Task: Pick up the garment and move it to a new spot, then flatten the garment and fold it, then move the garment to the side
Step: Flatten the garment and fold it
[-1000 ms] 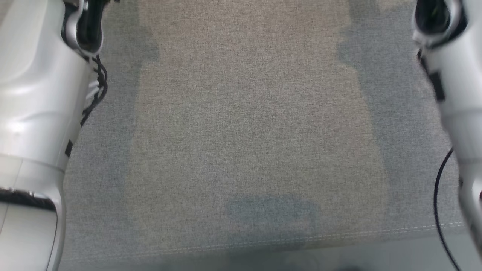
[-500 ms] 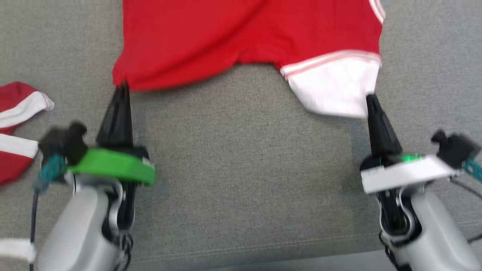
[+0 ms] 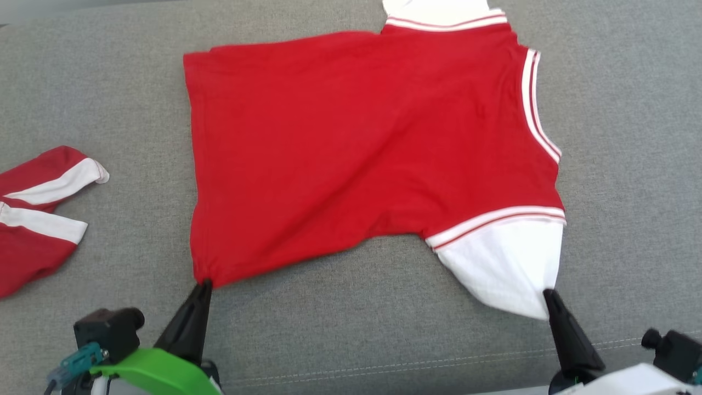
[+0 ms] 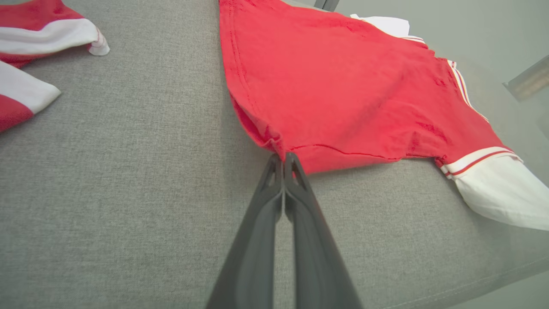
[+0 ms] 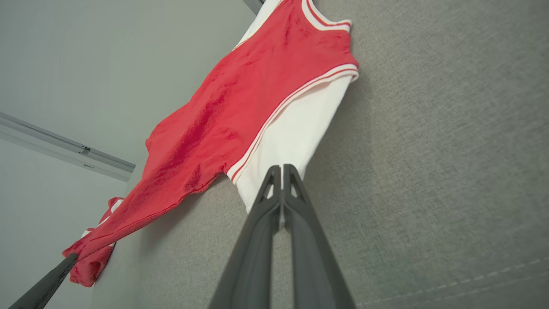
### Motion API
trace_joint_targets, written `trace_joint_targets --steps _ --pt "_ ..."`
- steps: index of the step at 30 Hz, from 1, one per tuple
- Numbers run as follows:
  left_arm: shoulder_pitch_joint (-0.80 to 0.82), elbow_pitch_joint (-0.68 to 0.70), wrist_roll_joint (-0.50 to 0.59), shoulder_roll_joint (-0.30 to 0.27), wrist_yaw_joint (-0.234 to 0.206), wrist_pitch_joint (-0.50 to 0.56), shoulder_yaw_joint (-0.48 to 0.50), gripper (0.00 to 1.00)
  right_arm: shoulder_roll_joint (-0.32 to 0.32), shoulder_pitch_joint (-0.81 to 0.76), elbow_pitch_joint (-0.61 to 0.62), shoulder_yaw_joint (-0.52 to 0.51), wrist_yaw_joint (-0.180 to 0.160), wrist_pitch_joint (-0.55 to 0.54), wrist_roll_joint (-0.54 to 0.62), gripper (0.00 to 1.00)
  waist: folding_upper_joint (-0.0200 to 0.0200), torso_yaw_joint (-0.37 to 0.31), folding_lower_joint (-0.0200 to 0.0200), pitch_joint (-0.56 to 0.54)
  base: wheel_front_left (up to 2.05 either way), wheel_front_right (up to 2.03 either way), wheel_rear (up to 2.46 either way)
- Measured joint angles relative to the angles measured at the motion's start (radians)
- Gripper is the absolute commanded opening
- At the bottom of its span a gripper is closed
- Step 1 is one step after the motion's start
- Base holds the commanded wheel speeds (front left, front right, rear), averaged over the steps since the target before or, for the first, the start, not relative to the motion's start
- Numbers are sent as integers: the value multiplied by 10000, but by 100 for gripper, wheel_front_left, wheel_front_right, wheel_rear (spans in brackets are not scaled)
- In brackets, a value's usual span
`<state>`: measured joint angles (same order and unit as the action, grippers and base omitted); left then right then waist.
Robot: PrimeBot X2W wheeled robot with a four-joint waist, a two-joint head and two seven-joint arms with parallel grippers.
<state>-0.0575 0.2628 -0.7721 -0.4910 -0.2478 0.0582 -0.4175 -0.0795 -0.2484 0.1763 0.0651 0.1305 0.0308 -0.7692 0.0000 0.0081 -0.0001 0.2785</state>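
garment: red short-sleeved shirt with white sleeves [image 3: 356, 142], spread mid grey fabric worktop [image 3: 630, 164] | left gripper [image 3: 204, 284]: pressed together, pinching near-left hem corner | right gripper [image 3: 547, 294]: pinching near white sleeve tip | why: likely tensioning near edge to flatten

Layout as I see it: the red knit shirt with white sleeves [image 3: 356, 148] lies spread on the grey woven upholstered surface [image 3: 356, 334], centred ahead. Its near left corner sits pinched in the tips of the left gripper [image 3: 203, 285]. The end of its near sleeve, at near right, sits in the tips of the right gripper [image 3: 548, 295]. The other sleeve lies at far right. A bunched red-and-white striped garment [image 3: 38, 214] lies on the same surface, well apart to the left.
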Motion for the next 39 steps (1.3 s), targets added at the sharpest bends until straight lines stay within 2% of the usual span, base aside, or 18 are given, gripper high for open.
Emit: trace_joint_targets --steps 7,11,15,19,24,30,39 --pt "-1301 989 -387 -711 -577 830 169 0 245 -1427 1271 -395 0 -1285 130 0 0 -124 0 -34 0 0 0" --pt "-1406 1250 -460 -855 -642 861 360 0 268 -1558 1733 -723 0 -1442 240 0 0 -169 0 61 0 0 0" --pt "-1202 1306 -472 -934 -650 918 487 0 282 -1083 1937 -997 0 -1484 263 0 0 -190 0 137 0 0 0" --pt "-296 1122 -460 -951 -362 1057 514 0 286 235 1850 -1264 0 -1484 548 0 0 -155 1 246 0 0 0" --pt "954 382 -464 -798 42 1267 330 0 -13 2276 1124 -1072 0 -1724 765 0 0 -60 1 397 0 0 0" --pt "2577 -895 -562 -184 476 1175 305 0 -623 4442 -399 -698 0 -1781 838 0 0 231 1 576 0 0 0" --pt "4435 -3110 -865 761 1179 968 165 0 -1204 7293 -3605 -56 2 -1227 949 0 0 518 3 882 0 0 0"
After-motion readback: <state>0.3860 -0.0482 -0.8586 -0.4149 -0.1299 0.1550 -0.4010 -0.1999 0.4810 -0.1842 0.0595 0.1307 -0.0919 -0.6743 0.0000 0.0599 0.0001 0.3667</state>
